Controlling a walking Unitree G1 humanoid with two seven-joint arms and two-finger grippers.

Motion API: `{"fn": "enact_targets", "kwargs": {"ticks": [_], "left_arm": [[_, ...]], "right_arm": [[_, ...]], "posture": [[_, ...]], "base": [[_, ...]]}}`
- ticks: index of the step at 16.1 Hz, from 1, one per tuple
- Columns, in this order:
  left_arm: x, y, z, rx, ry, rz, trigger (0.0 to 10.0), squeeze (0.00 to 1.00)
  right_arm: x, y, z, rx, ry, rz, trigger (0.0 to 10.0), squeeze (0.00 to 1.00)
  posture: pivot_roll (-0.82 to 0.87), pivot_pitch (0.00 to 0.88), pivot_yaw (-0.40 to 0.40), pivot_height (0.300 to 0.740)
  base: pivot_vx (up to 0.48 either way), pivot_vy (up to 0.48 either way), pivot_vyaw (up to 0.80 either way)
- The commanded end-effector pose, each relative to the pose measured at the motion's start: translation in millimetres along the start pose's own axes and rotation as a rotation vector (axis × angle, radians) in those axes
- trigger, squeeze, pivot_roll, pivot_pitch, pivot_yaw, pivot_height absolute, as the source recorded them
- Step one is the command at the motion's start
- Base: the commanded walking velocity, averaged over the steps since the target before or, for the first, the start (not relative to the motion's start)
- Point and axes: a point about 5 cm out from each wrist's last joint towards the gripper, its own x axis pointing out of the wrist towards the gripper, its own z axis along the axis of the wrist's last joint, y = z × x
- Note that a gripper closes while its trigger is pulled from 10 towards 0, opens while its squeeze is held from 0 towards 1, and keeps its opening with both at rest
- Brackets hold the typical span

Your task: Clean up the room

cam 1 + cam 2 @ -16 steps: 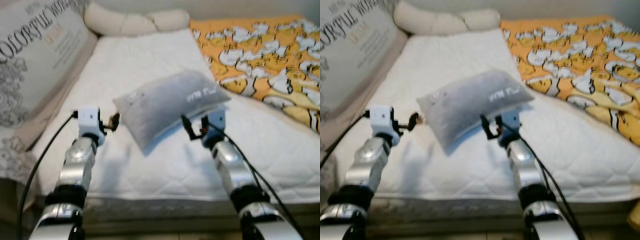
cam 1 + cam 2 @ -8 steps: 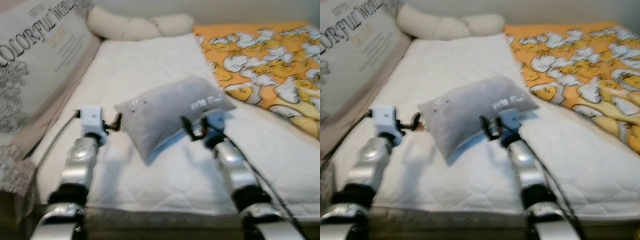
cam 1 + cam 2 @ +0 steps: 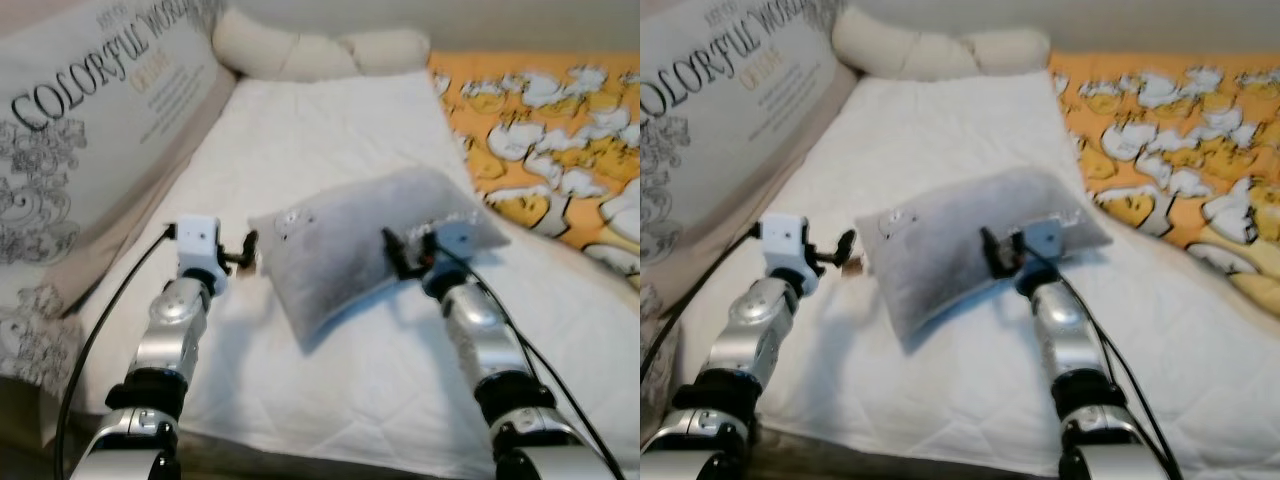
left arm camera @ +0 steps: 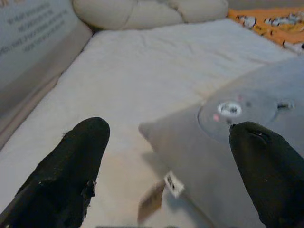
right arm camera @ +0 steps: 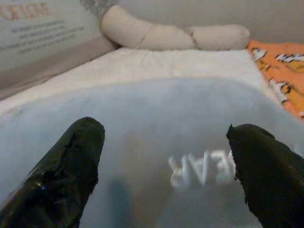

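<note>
A grey pillow (image 3: 350, 245) with white lettering lies tilted on the white mattress (image 3: 330, 130), its near edge raised and casting a shadow. My left gripper (image 3: 247, 255) is open beside the pillow's left corner, where a small tag (image 4: 161, 195) hangs; the corner (image 4: 223, 142) sits just ahead of my left fingers (image 4: 71, 175). My right gripper (image 3: 408, 252) is open at the pillow's near right edge. In the right wrist view the pillow (image 5: 166, 137) spans the gap between my right fingers (image 5: 66, 175).
A large cushion printed "COLORFUL WORLD" (image 3: 90, 130) leans along the left side. A cream knotted bolster (image 3: 320, 50) lies at the head of the bed. An orange cartoon-print blanket (image 3: 560, 130) covers the right side. The mattress's front edge is near my arms.
The camera has shifted, so the whole scene sits further right in the picture. Both grippers have moved but stay open by the pillow.
</note>
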Motion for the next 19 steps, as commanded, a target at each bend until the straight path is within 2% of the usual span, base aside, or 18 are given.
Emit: {"fn": "enact_targets", "kwargs": {"ticks": [1, 4, 5, 7, 8, 10, 13, 15, 17, 18, 19], "left_arm": [[-2.1, 11.2, 2.1, 0.018, -0.002, 0.028, 10.0, 0.00], [-4.0, 9.1, -0.5, 0.027, 0.005, 0.008, 10.0, 0.00], [-4.4, 8.5, -1.6, 0.037, 0.011, -0.003, 10.0, 0.00], [-6.1, 4.3, -6.1, 0.075, 0.040, -0.055, 10.0, 0.00], [-6.6, 2.2, -8.0, 0.084, 0.051, -0.073, 10.0, 0.00], [-6.7, 1.4, -10.2, 0.098, 0.068, -0.074, 10.0, 0.00], [-5.7, 5.5, -11.9, 0.115, 0.090, -0.047, 10.0, 0.00], [-5.7, 6.1, -11.7, 0.109, 0.091, -0.044, 10.0, 0.00], [-6.5, 4.5, -12.7, 0.108, 0.094, -0.057, 10.0, 0.00], [-7.4, 1.0, -13.5, 0.109, 0.099, -0.092, 10.0, 0.00], [-7.7, -0.5, -13.8, 0.110, 0.101, -0.108, 10.0, 0.00]], "right_arm": [[3.4, 12.8, 0.4, 0.026, 0.000, 0.035, 10.0, 0.00], [1.2, 12.1, -5.3, 0.107, 0.023, 0.012, 10.0, 0.00], [1.2, 6.7, -6.3, 0.144, 0.027, -0.039, 10.0, 0.99], [1.7, -3.7, -6.3, 0.251, 0.024, -0.143, 10.0, 1.00], [1.8, -7.0, -8.6, 0.276, 0.047, -0.179, 10.0, 1.00], [-0.1, -9.7, -13.8, 0.305, 0.069, -0.207, 10.0, 1.00], [-5.5, -19.6, -27.1, 0.300, 0.166, -0.299, 10.0, 1.00], [-7.9, -24.2, -32.6, 0.404, 0.194, -0.356, 10.0, 1.00], [-4.8, -15.5, -34.9, 0.628, 0.194, -0.284, 10.0, 1.00], [-1.6, -8.1, -34.0, 0.775, 0.186, -0.228, 10.0, 1.00], [-0.8, -6.6, -34.4, 0.819, 0.187, -0.221, 10.0, 1.00]], "posture": [[-0.03, 0.000, 0.072, 0.740], [-0.03, 0.000, 0.071, 0.740], [-0.02, 0.000, 0.070, 0.740], [-0.02, 0.000, 0.070, 0.740], [-0.02, 0.000, 0.070, 0.740], [-0.02, 0.000, 0.071, 0.740], [-0.02, 0.000, 0.070, 0.740], [-0.02, 0.000, 0.067, 0.740], [-0.02, 0.000, 0.066, 0.740], [-0.02, 0.000, 0.066, 0.740], [-0.02, 0.000, 0.066, 0.740]], "base": [[0.000, 0.000, 0.00], [0.000, 0.000, 0.00], [0.000, 0.000, 0.00], [0.000, 0.000, 0.00], [0.000, 0.000, 0.00], [0.000, 0.000, 0.00], [0.000, 0.000, 0.00], [0.000, 0.000, 0.00], [0.000, 0.000, 0.00], [0.000, 0.000, 0.00], [0.000, 0.000, 0.00]]}}
